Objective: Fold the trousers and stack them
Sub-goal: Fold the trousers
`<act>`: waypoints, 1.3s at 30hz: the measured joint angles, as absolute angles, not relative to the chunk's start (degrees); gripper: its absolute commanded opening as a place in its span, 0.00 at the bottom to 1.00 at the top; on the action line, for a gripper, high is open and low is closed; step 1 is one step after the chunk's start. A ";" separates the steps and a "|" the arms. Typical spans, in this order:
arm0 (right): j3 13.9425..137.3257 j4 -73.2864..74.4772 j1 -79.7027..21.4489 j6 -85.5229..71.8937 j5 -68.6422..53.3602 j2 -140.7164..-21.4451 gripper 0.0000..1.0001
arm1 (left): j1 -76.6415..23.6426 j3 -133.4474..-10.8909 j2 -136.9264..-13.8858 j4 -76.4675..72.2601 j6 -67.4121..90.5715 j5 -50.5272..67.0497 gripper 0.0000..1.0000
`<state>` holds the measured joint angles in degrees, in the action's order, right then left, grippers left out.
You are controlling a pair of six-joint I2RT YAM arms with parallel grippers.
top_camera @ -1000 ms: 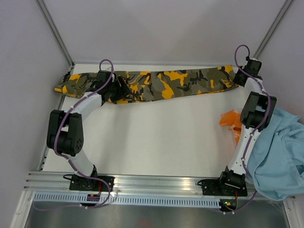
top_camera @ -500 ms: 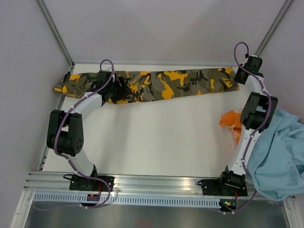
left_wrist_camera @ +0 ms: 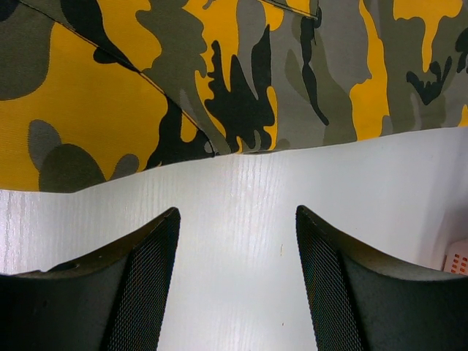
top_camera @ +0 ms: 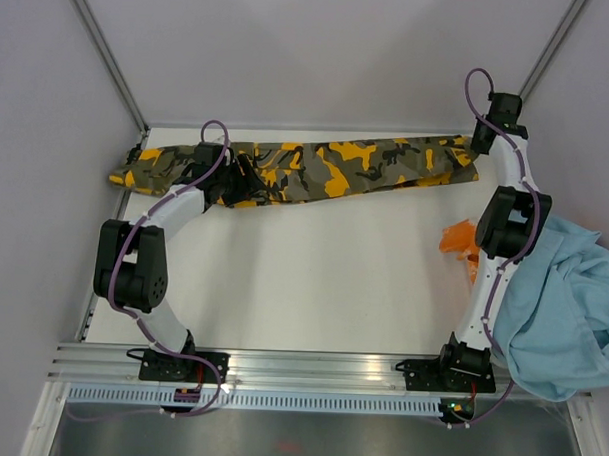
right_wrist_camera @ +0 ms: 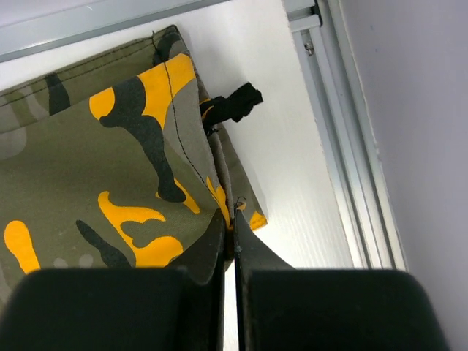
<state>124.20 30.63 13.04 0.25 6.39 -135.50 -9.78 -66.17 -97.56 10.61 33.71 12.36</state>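
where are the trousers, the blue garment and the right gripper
trousers (top_camera: 337,169): top view, middle of the leg
blue garment (top_camera: 567,297): top view, its middle
right gripper (right_wrist_camera: 232,216): right wrist view, between fingertips

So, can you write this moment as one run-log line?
trousers: laid out full length | left gripper: open, empty, beside trousers | right gripper: shut on trousers' end corner

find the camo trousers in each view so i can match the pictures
Top external: the trousers lie stretched left to right along the far edge of the white table.
Left wrist: the trousers fill the upper half, just beyond the open left gripper.
Right wrist: the trousers fill the left, one corner pinched in the shut right gripper.
Shared landmark: the white table beside the cloth's edge shows in all three.
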 measured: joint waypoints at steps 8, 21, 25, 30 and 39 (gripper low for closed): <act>127.04 37.78 12.99 -0.12 8.51 -136.16 0.53 | -9.78 -66.17 -97.56 10.81 33.71 12.40 0.70; 125.40 42.68 13.76 -1.54 0.12 -135.79 0.89 | -9.69 -66.87 -97.69 14.37 34.85 9.85 0.72; 121.21 39.13 13.58 -1.98 -3.14 -131.04 0.84 | -8.82 -66.92 -97.69 14.72 35.70 9.28 0.72; 123.04 33.47 13.17 -1.63 -3.38 -131.87 0.78 | -6.72 -66.92 -97.69 14.83 36.49 9.26 0.72; 130.87 24.12 13.23 -1.23 -0.08 -144.70 0.76 | -6.50 -66.92 -97.69 14.79 36.64 9.15 0.72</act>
<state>130.87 24.12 13.23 -1.23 -0.08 -144.70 -6.50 -66.92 -97.69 14.79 36.64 9.15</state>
